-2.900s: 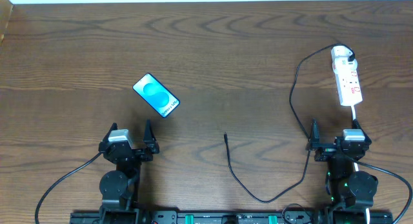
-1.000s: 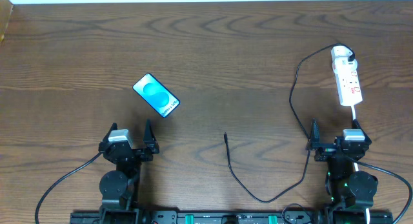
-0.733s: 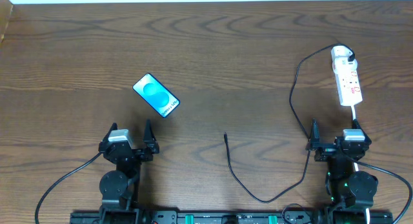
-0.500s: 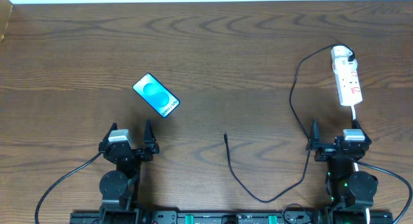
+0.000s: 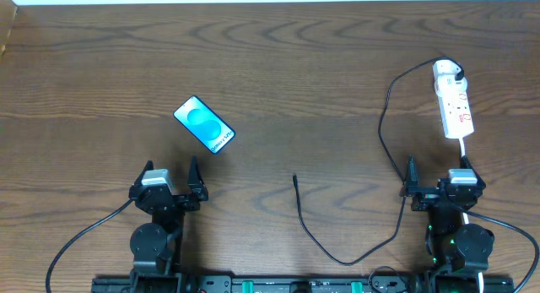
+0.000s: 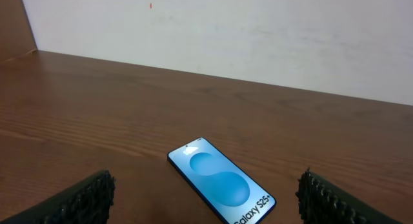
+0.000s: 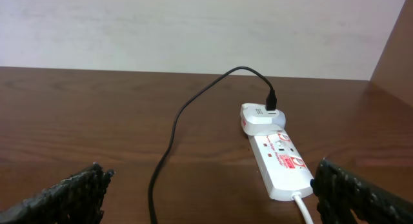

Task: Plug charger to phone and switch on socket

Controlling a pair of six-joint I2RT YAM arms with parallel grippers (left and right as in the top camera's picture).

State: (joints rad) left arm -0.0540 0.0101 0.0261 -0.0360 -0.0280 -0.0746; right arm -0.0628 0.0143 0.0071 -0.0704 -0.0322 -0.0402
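Slab phone [image 5: 204,124], thin black charger [image 5: 296,190], oblong white socket [image 5: 456,112]; wood-grain counter [image 5: 295,73].
L fingers [image 6: 84,199], R fingers [image 7: 64,195]: ribbed, spread, empty.

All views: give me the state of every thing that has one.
phone: screen lit, face up, nothing plugged in
socket: switch position unreadable
charger: adapter in socket, connector tip loose on table
left pincer: open, empty
right pincer: open, empty

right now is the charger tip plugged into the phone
No, in the overhead view the charger's tip lies loose on the wood, well apart from the phone.
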